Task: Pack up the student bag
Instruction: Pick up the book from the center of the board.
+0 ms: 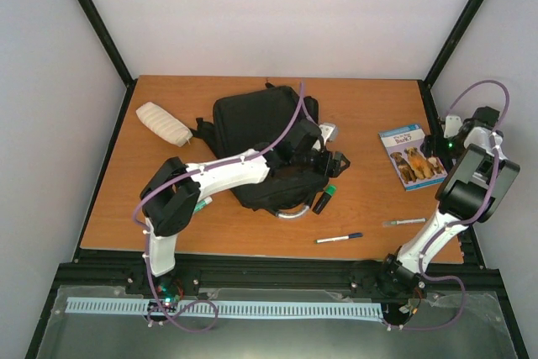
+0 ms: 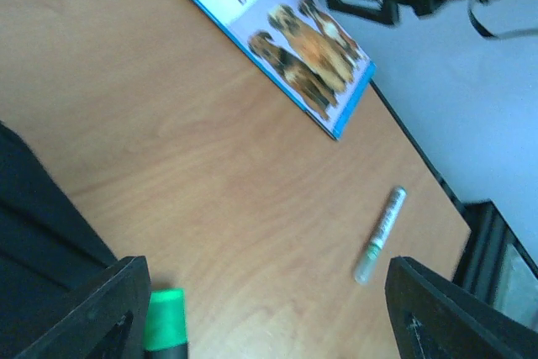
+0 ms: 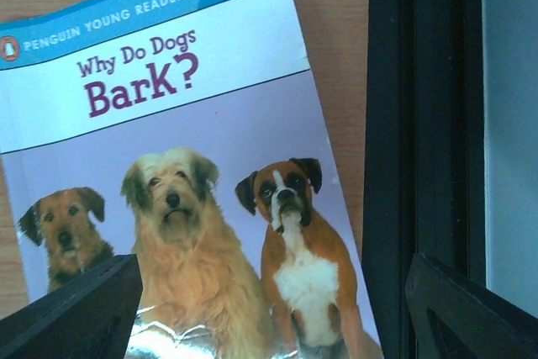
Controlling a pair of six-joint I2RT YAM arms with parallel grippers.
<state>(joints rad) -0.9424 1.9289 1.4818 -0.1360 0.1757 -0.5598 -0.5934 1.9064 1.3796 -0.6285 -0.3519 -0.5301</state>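
Sitting at the middle of the table (image 1: 370,98), the student bag (image 1: 252,128) leaves open wood to its right & front. 1 book (image 3: 168,166) lies nr the right rail (image 3: 412,124). Also 1 pouch (image 1: 164,124), 1 highlighter (image 1: 324,198), 1 marker (image 1: 403,222), 1 pen (image 1: 339,238). Left gripper (image 2: 265,308) & right gripper (image 3: 269,308): both spread wide, nothing btwn the fingers.

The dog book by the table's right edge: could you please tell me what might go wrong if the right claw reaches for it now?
The book lies flat, so the open right claw may slide off its glossy cover rather than get under it. It sits close to the black frame rail, which a finger could strike. The left claw hangs open beside the green-capped marker and might knock it.
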